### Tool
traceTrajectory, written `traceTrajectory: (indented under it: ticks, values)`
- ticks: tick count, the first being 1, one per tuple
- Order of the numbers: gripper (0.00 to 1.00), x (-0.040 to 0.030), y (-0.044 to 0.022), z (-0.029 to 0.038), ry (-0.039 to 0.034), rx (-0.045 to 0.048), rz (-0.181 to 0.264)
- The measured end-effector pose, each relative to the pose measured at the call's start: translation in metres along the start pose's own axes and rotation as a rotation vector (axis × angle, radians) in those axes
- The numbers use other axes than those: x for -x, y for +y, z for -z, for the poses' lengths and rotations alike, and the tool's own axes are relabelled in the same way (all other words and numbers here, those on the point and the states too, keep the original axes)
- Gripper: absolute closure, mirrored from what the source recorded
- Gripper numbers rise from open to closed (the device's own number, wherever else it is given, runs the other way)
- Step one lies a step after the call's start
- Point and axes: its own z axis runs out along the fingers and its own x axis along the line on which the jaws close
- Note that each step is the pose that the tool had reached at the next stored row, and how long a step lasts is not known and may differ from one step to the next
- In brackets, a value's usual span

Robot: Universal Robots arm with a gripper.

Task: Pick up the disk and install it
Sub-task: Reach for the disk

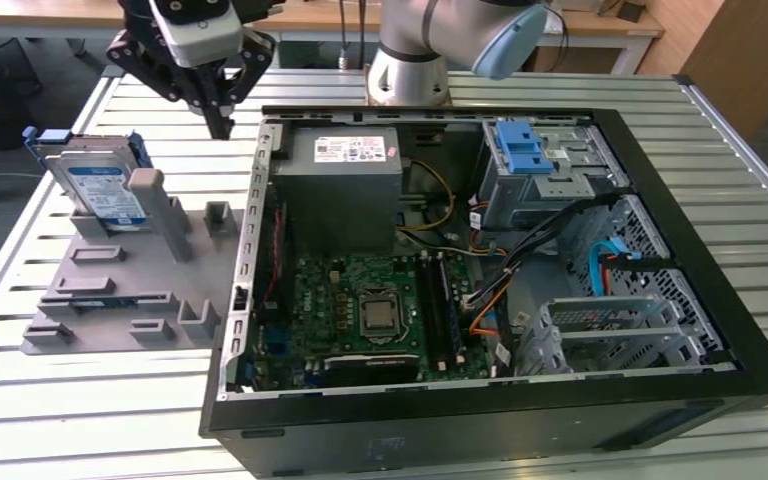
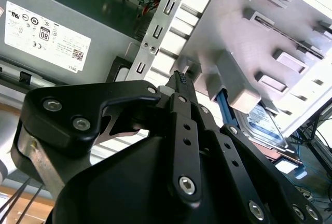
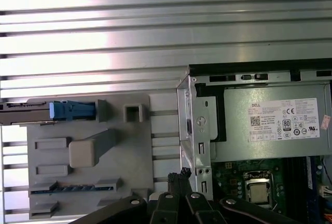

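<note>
I read the pincer (image 1: 220, 124) as pinched narrow, its tips together with nothing between them. It hangs over the slatted metal tabletop (image 1: 77, 420), between the grey holder plate (image 1: 107, 292) and the open computer case (image 1: 491, 420). The disk (image 1: 101, 190) stands tilted on edge at the end of the plate nearer the pincer, just beside a grey post (image 1: 147, 195) and apart from the pincer. In the second wrist view the disk (image 2: 265, 125) shows beyond the plate. Inside the case, the power supply (image 1: 344, 185) sits across from the drive cage (image 1: 544, 165).
</note>
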Motion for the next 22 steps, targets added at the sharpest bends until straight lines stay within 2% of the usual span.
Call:
traceTrajectory:
  ticks: [22]
  values:
    - [0.89,-0.0074,-0.0006,-0.0006,0.0001,0.0,0.0]
